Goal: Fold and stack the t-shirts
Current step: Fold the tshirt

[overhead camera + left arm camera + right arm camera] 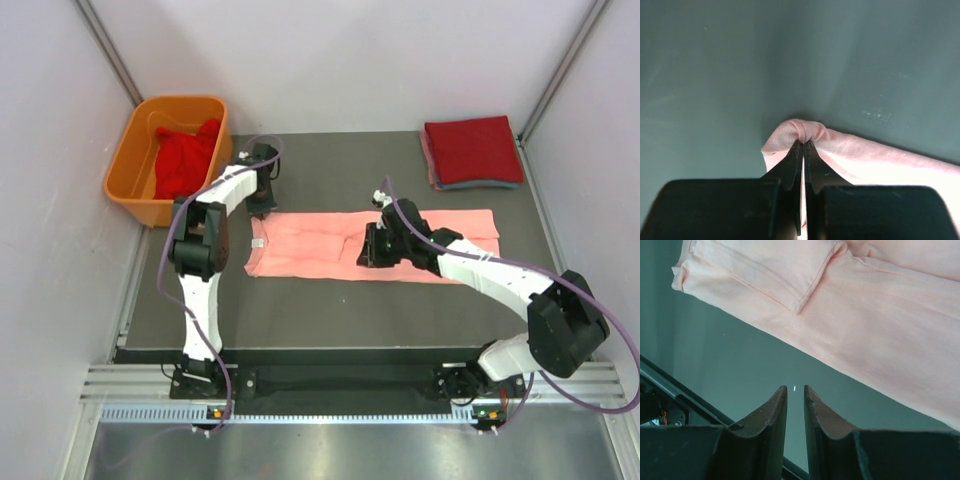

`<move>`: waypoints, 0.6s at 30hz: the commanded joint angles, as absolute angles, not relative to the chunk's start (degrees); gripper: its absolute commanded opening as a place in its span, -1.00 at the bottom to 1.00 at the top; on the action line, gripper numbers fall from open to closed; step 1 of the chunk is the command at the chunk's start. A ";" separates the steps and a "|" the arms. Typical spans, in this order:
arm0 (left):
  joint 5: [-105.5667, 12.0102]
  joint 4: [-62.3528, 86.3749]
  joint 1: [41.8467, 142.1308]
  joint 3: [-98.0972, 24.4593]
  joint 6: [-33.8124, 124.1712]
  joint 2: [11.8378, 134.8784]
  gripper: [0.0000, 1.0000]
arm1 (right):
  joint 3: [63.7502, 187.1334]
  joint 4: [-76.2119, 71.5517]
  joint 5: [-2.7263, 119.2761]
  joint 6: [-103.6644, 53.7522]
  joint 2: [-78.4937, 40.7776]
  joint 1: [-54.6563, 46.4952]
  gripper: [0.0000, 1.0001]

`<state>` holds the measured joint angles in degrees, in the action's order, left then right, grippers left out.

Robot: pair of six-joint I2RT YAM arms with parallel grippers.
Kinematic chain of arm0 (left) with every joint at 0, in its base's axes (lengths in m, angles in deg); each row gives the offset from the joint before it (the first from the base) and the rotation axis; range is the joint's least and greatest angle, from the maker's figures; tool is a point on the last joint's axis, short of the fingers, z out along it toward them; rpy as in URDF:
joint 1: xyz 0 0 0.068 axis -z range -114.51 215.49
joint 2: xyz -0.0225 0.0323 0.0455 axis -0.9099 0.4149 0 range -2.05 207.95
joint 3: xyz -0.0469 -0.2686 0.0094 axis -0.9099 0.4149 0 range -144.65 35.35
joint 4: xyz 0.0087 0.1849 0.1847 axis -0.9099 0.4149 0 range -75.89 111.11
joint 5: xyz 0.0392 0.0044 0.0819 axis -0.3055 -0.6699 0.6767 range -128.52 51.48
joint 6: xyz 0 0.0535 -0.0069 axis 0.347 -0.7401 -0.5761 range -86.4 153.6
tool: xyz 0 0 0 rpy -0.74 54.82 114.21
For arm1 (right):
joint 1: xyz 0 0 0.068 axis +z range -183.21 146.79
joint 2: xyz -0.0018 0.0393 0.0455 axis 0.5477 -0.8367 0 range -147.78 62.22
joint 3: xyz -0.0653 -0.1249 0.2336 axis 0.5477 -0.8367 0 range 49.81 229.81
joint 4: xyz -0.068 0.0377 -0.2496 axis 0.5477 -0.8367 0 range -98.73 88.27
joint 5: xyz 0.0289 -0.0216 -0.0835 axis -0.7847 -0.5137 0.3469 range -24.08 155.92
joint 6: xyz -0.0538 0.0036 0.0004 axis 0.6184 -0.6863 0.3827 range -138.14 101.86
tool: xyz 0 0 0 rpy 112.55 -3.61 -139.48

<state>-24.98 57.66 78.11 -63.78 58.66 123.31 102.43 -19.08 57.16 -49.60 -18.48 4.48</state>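
Left wrist, left jaws clamped on salmon-pink t-shirt (865,156) edge, right jaws narrowly apart, empty

walls (340,60): plain white | table (330,310): dark grey top | near edge: metal rail (330,413) | light: even, soft

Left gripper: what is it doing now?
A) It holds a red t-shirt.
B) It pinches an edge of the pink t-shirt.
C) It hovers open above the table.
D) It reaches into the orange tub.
B: the left wrist view shows the left gripper shut on a bunched fold of the pink t-shirt.
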 commanded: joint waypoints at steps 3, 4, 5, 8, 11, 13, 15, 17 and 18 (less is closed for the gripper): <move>-20.85 55.77 77.97 -68.08 58.39 127.58 -1.00 | 104.92 -18.88 58.53 -48.99 -16.61 4.15 -0.58; -20.76 55.77 77.88 -68.97 58.38 128.11 -1.00 | 105.00 -18.87 58.71 -49.17 -16.62 4.06 -0.58; -20.76 55.86 77.88 -70.02 58.30 128.81 -1.00 | 104.83 -18.87 59.40 -49.25 -16.62 4.15 -0.58; -19.97 54.99 77.88 -73.98 58.04 131.54 -1.00 | 104.65 -18.96 60.90 -49.69 -16.53 4.15 -0.58; -18.92 54.72 77.88 -78.19 57.68 134.79 -1.00 | 104.83 -19.05 62.22 -50.04 -16.44 4.15 -0.57; -18.91 54.98 77.88 -82.06 57.07 137.34 -1.00 | 105.61 -19.75 62.92 -50.13 -16.79 4.06 -0.58; -20.58 52.46 77.88 -84.43 56.45 139.01 -1.00 | 106.14 -20.37 63.80 -50.31 -16.97 4.15 -0.57; -23.04 49.90 77.88 -85.32 56.01 139.72 -1.00 | 106.93 -20.63 64.59 -50.57 -17.40 4.06 -0.58; -23.57 47.89 77.88 -86.63 56.01 140.59 -1.00 | 107.28 -20.89 64.95 -50.75 -17.49 4.06 -0.57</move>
<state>-20.95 57.34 78.33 -84.07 56.69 136.30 103.56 -20.94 62.43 -50.13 -18.42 4.48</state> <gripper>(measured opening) 0.015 0.211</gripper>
